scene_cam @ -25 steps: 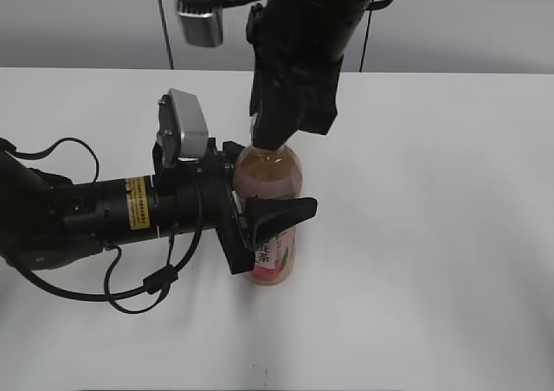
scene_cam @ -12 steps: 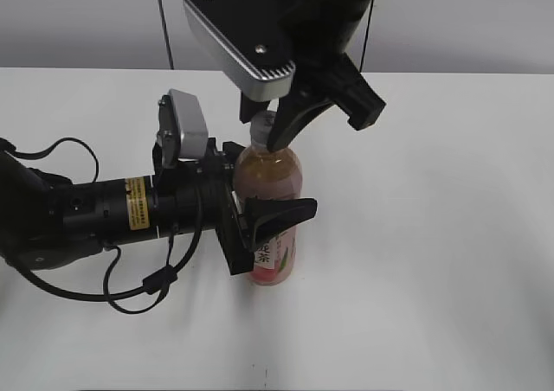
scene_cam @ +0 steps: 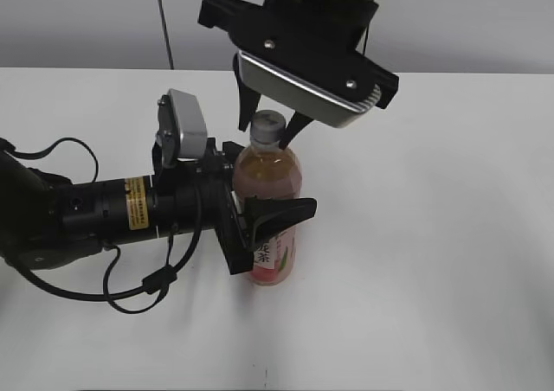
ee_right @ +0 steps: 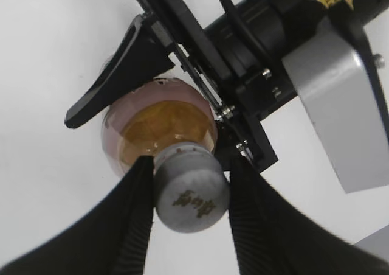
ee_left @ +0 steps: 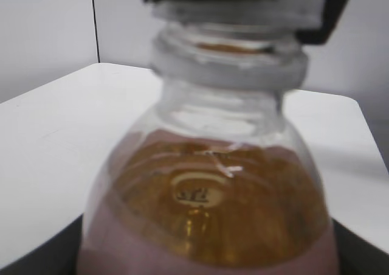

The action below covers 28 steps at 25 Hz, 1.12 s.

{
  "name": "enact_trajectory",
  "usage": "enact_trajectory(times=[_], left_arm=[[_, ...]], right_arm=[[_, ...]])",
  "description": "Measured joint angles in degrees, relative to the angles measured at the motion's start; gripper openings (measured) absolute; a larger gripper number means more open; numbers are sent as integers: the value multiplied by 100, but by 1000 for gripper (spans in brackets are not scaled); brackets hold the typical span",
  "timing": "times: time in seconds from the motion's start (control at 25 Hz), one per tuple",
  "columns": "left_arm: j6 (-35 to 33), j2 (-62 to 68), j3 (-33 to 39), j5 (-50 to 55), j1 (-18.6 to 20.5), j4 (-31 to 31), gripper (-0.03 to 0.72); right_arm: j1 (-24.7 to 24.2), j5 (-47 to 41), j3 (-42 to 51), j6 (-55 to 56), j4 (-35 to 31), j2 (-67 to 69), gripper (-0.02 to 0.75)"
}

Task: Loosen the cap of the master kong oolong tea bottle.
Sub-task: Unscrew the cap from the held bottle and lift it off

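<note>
Right claw [ee_right: 189,184] is reaching down from twelve o'clock, its two dark fingers [ee_right: 130,220] pressing against opposite sides of the cap [ee_right: 192,196]. Left claw [scene_cam: 251,227] is coming in from nine o'clock, its jaws clamping the body of the master kong oolong tea bottle [scene_cam: 270,202]. The bottle is standing upright near the centre of the white tabletop [scene_cam: 433,235], cap seated on its neck.

In the exterior view the master kong oolong tea bottle [scene_cam: 269,209] is hemmed by the left gripper [scene_cam: 260,227] from nine o'clock and the right gripper [scene_cam: 270,124] over the cap [scene_cam: 267,124] at twelve, leaving bare table [scene_cam: 433,235] from three to six.
</note>
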<state>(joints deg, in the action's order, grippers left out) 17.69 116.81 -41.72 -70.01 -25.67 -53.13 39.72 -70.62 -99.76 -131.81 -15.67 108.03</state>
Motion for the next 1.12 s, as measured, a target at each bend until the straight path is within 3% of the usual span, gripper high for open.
enact_trajectory(times=[0.2, 0.44, 0.96, 1.12], left_arm=[[5, 0, 0, 0, 0, 0, 451], [5, 0, 0, -5, 0, -7, 451], [5, 0, 0, -5, 5, -37, 450], [5, 0, 0, -5, 5, -37, 450]], right_arm=[[0, 0, 0, -948, 0, -5, 281], [-11, -7, 0, -1079, -51, -5, 281], [-5, -7, 0, 560, 3, -5, 284], [-5, 17, 0, 1289, 16, -5, 335]])
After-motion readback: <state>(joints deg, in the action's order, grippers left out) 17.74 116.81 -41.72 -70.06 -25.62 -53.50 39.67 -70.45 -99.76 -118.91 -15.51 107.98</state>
